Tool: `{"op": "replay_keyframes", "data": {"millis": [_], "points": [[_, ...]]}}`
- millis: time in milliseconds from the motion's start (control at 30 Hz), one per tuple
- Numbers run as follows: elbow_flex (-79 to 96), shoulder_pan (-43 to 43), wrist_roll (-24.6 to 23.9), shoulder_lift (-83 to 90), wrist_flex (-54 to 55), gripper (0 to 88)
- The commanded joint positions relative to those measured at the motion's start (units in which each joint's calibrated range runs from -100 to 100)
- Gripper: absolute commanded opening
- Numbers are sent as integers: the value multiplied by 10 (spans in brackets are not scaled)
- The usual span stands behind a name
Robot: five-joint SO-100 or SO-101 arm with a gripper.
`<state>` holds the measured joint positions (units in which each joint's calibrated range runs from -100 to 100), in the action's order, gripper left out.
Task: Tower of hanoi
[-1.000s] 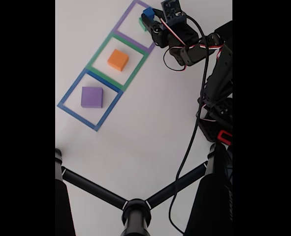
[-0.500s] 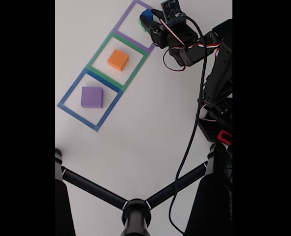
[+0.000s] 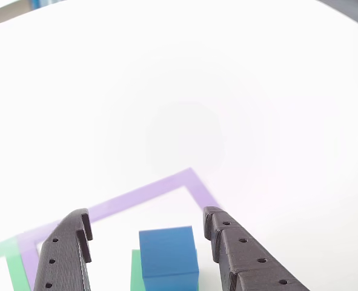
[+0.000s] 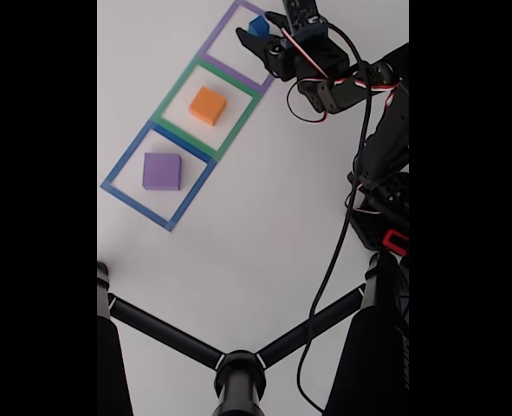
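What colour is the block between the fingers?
Blue block, clearest in the other view.

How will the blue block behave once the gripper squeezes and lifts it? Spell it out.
The blue block looks like stiff matte plastic, so it should hold its shape and probably won't slip. Its flat sides face the open gripper fingers, so rolling seems unlikely. It is small and likely light. It sits on the green block, which might shift if nudged.

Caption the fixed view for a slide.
Open tool straddling the blue block in the purple outline; orange block and purple block wait alongside.
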<state>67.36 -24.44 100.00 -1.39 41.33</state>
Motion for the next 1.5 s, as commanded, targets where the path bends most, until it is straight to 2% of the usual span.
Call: {"op": "replay_keyframes", "data": {"millis": [0, 200, 400, 600, 800, 1033, 1467], "points": [[-25, 5, 0, 137, -134, 198], [-91, 19, 0, 322, -417, 147], [-245, 75, 0, 448, -743, 6], [-428, 132, 0, 484, -1020, 1], [-595, 182, 0, 485, -1227, 1], [-692, 238, 0, 483, -1336, 1], [-672, 296, 0, 474, -1323, 1]]}}
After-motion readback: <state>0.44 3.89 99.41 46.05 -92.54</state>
